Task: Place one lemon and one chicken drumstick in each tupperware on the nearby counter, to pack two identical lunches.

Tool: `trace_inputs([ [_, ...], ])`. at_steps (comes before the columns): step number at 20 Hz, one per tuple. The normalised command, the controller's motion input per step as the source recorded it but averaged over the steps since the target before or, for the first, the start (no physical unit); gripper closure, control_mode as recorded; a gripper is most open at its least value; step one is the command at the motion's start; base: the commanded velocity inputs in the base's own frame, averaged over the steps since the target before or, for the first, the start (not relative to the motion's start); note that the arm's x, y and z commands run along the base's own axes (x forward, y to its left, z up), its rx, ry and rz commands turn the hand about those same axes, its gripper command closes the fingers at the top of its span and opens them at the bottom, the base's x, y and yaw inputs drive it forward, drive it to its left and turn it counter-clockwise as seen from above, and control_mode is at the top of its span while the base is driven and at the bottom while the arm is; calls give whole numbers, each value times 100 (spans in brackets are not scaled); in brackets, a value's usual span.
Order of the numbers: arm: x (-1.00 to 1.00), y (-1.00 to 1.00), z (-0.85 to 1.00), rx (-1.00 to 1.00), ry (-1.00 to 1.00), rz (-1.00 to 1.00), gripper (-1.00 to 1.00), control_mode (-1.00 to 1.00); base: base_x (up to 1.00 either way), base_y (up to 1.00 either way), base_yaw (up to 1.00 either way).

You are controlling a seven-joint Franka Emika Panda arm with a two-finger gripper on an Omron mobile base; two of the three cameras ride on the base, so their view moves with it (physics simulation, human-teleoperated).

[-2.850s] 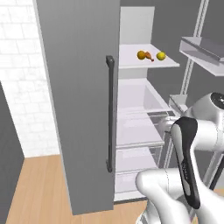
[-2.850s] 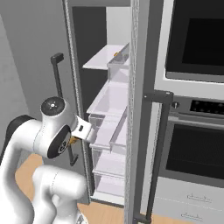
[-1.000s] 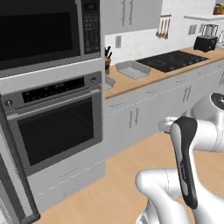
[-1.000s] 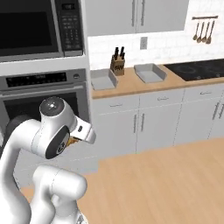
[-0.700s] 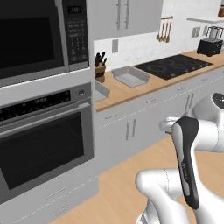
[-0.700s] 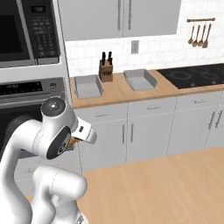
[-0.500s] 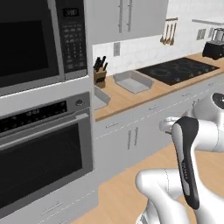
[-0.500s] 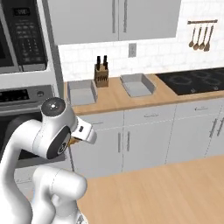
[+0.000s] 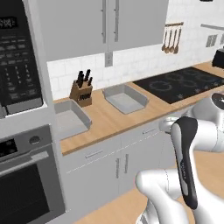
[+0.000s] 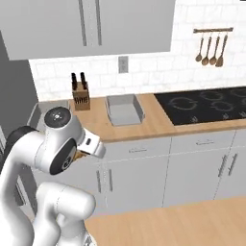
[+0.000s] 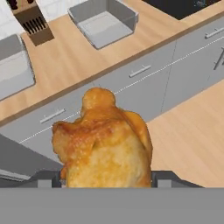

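A golden-brown chicken drumstick stands close before the hand camera, with my gripper shut on it; the fingertips are mostly hidden behind it. A brown bit of the drumstick peeks out under my hand, held well in front of the counter. Two grey tupperware trays rest on the counter: one beside the cooktop, the other at the left end. They show from the hand as the far tupperware and the near tupperware. No lemon is in view.
A knife block stands between the trays at the wall. The black cooktop lies to the right, with hanging utensils above it. An oven and a microwave fill the left. Wood floor lies before the cabinets.
The whole picture has shifted: the base has swung away from the open fridge, past the oven, to face the counter. My arm holds the same pose with the drumstick.
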Motion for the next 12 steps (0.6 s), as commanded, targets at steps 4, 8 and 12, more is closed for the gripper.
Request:
trace_inputs([
  [4,0,0,0,0,0,0,100,100,100,-32,20],
  [8,0,0,0,0,0,0,100,100,100,-8,18],
  [12,100,-7,0,4,10,18,100,-100,0,0,0],
])
